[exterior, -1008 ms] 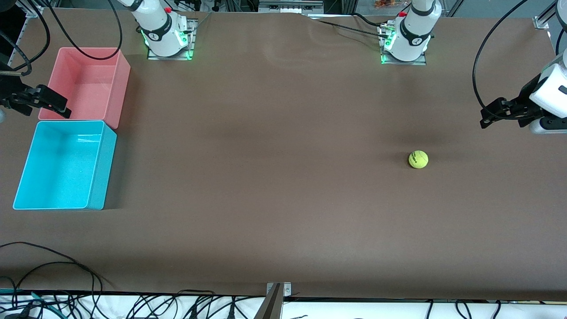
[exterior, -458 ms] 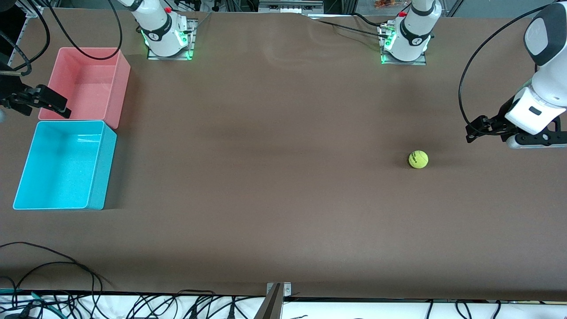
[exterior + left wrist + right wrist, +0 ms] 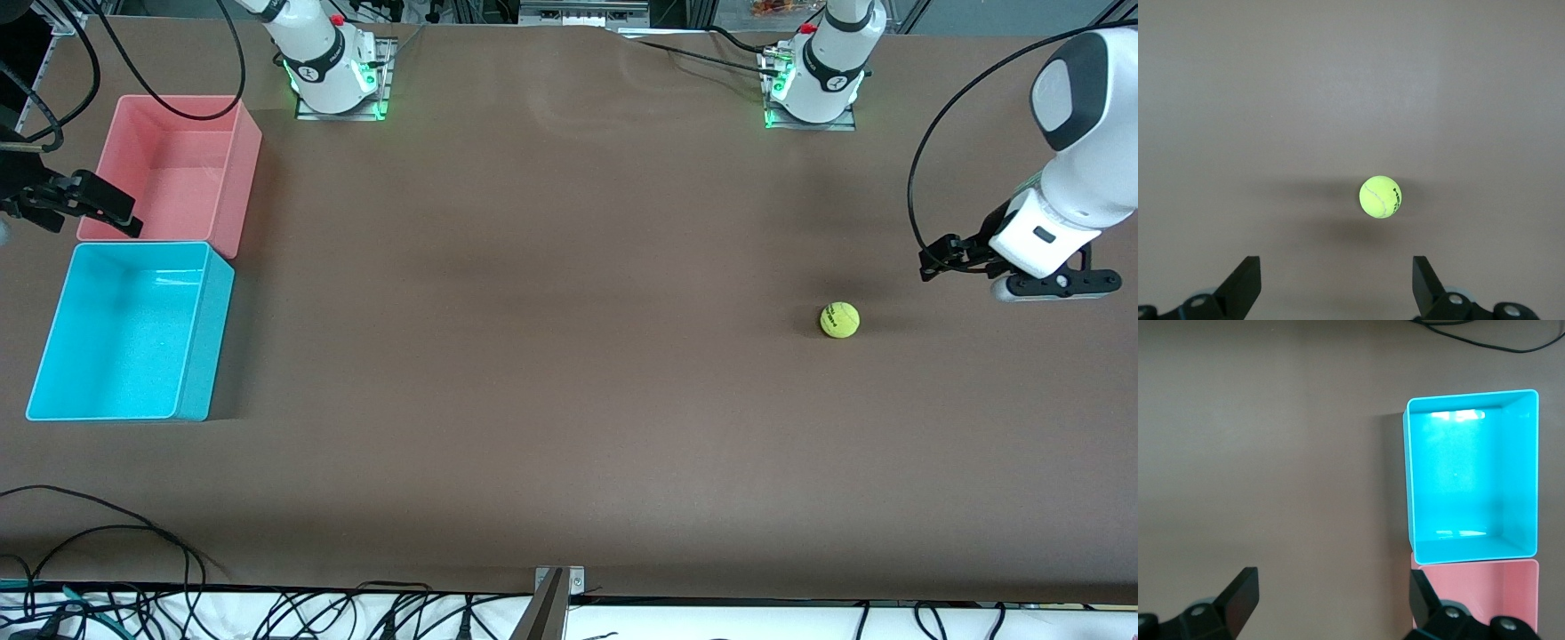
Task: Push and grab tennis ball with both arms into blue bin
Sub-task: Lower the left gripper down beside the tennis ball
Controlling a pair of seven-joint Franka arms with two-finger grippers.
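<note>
1. The left gripper (image 3: 929, 263) hangs in the air over bare table at the left arm's end, its jaws spread wide and holding nothing.
2. In the left wrist view both fingertips (image 3: 1245, 283) stand well apart, with the tennis ball (image 3: 1380, 197) on the table between their lines, not touched.
3. The tennis ball (image 3: 839, 320) sits on the brown table (image 3: 551, 356), near the left gripper and well apart from the bins.
4. The right gripper (image 3: 102, 212) waits at the right arm's end, by the pink bin (image 3: 244, 178), jaws also wide and empty.
5. The blue bin (image 3: 209, 347) stands just beside the pink bin, nearer the front camera, open side up.
</note>
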